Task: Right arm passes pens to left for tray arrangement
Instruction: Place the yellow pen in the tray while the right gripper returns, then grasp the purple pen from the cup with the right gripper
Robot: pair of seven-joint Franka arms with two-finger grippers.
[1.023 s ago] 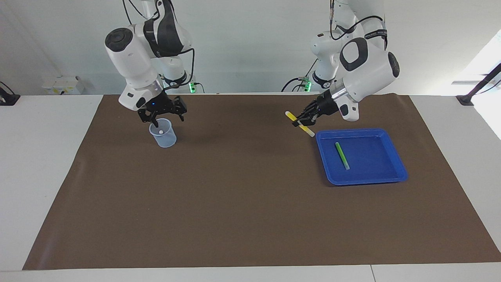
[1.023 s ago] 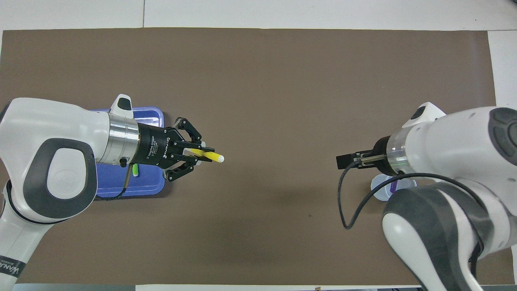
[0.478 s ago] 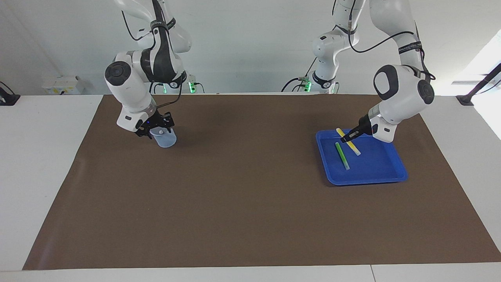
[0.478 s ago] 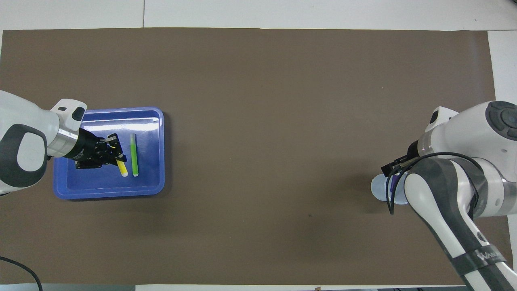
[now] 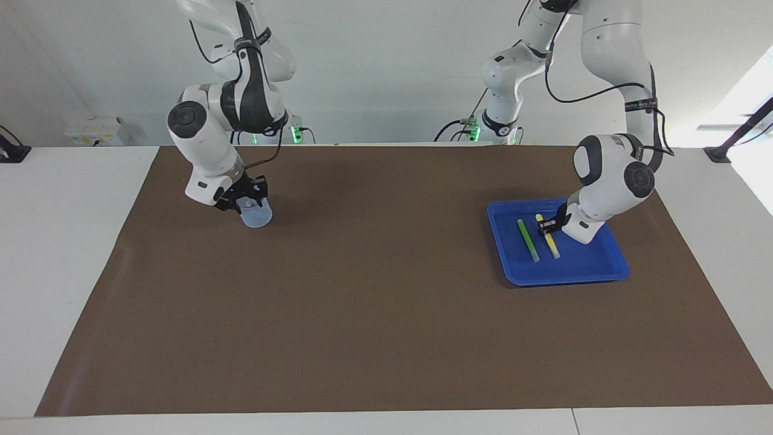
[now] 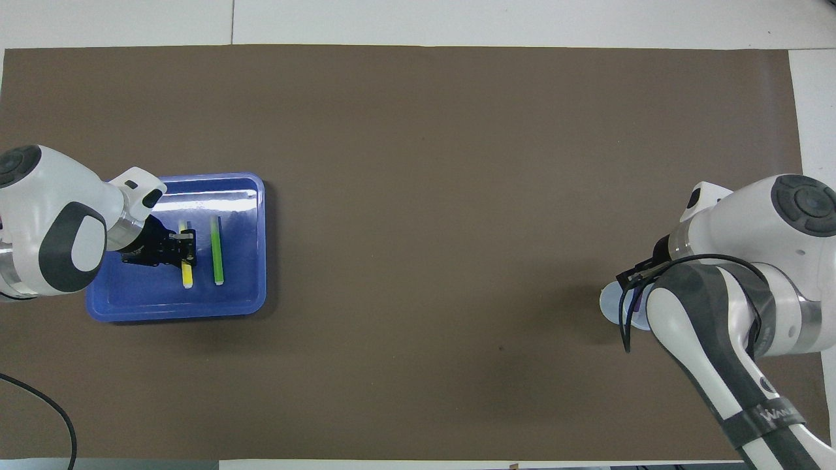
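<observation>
The shallow, square bright blue plastic tray (image 5: 613, 264) sits on the brown mat (image 5: 386, 314) that covers the counter, toward the left arm's end. Two slim marker pens lie in it side by side, both running lengthwise away from the robots: the bright green pen (image 5: 528, 240) and, just beside it on the side toward the left arm's end of the counter, the yellow pen (image 5: 549, 238).

The left arm's black two-finger tool (image 5: 548, 226) is down inside the tray and clenched on the yellow pen about midway along, the pen low on the tray floor or touching it. The green pen lies free, close to the tool but apart from it.

Well away from the tray, toward the right arm's end of the counter, stands the small clear plastic cup (image 5: 258, 215). The right arm's black tool with the small blue light (image 5: 240, 200) is lowered onto the cup's mouth, its tips at the rim. A purple pen (image 6: 635, 303) shows as a sliver of colour inside the cup, mostly hidden under the arm. Whether that tool grips the pen or stands released, I cannot tell.
</observation>
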